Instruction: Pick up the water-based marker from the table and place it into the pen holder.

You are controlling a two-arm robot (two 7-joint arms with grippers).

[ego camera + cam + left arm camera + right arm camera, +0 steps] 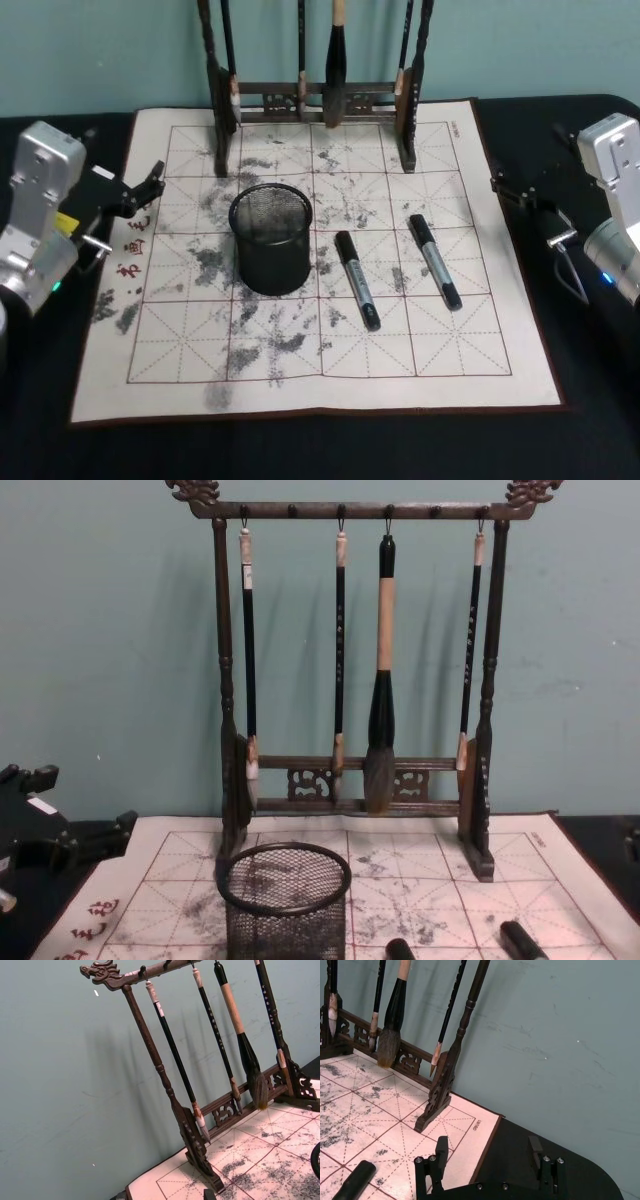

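Two markers [357,279] lie right of pen holder [271,238]; left end effector [150,185] left of it, right end effector [488,1145] far right, both open, empty.

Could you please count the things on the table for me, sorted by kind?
Markers: 2
Pen holder: 1
Brush rack: 1
Hanging brushes: 4
Grid mat: 1
Total: 9

Head: brush rack [315,100] is viewed from above.
Chest: rack is faced level, nearer.
Wrists: rack is shared, seen obliquely from either end.
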